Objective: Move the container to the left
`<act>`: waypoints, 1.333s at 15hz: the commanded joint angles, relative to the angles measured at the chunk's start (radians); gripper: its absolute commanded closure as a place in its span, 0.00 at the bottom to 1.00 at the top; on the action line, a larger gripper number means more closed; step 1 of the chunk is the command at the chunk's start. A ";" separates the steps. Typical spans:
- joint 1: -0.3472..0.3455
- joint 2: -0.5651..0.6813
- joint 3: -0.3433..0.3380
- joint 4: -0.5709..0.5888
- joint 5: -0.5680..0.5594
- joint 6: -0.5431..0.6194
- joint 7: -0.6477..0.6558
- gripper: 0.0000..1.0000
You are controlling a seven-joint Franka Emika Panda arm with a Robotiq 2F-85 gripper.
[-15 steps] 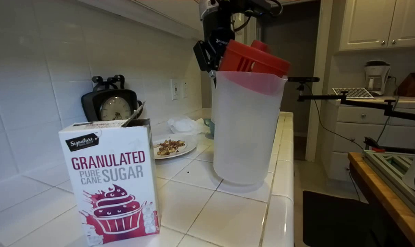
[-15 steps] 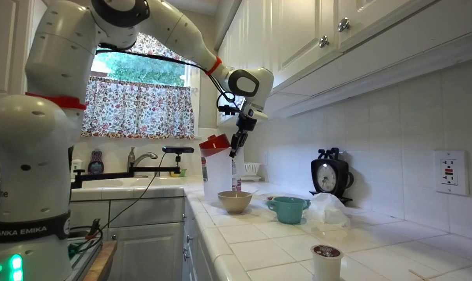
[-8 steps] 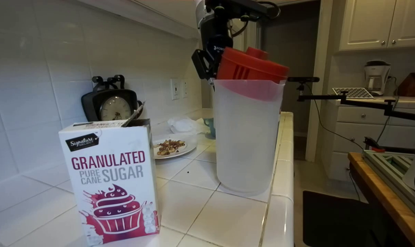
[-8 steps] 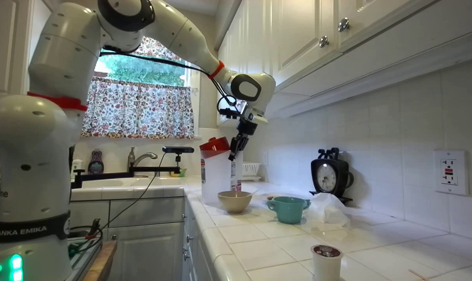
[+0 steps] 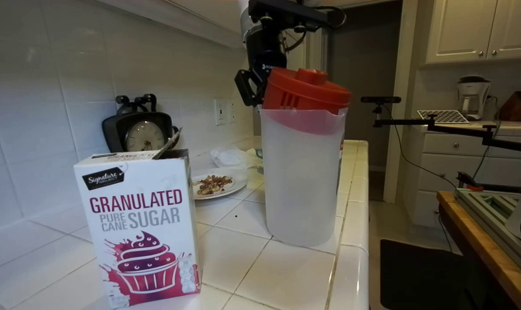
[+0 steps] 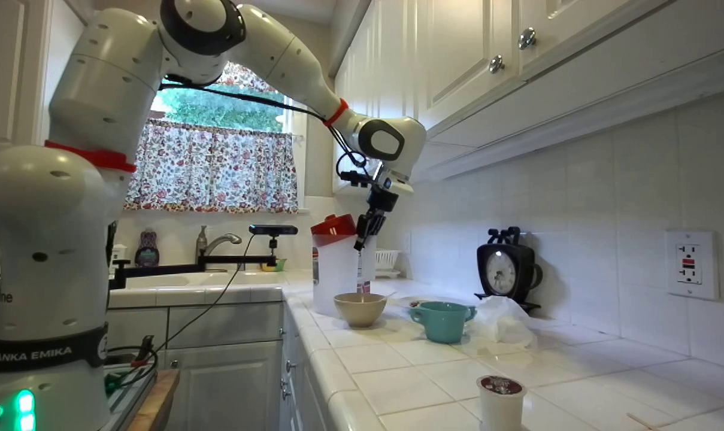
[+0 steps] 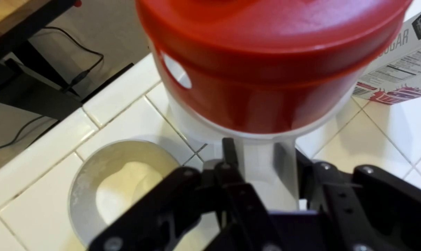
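The container (image 5: pixel 303 185) is a tall translucent whitish pitcher with a red lid (image 5: pixel 310 88) sitting tilted in its top. It stands nearly upright in both exterior views, partly behind the bowl in an exterior view (image 6: pixel 332 275). Its bottom is at or very close to the counter; I cannot tell if it touches. In the wrist view my gripper (image 7: pixel 264 150) has one finger on each side of the container's whitish handle (image 7: pixel 262 174) and is shut on it. In an exterior view the gripper (image 6: pixel 362 242) is on the wall side of the lid.
A beige bowl (image 6: pixel 359 310) stands close beside the container. The sugar box (image 5: pixel 135 224) stands nearer that camera. A plate with nuts (image 5: pixel 239 189), a teal cup (image 6: pixel 444 323), crumpled white wrap (image 6: pixel 502 323) and a clock (image 6: pixel 499 269) are along the wall side. The counter edge (image 5: pixel 356 215) is close.
The container and gripper have come down together, and the container has become more upright. In the last half second it has also shifted slightly toward the wall. The other objects have not moved.
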 commanded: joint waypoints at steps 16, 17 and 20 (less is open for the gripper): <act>0.004 0.001 -0.003 0.002 -0.001 -0.002 0.002 0.91; 0.004 0.001 -0.003 0.003 -0.001 -0.002 0.002 0.91; 0.004 0.003 -0.004 0.007 -0.006 -0.007 0.006 0.41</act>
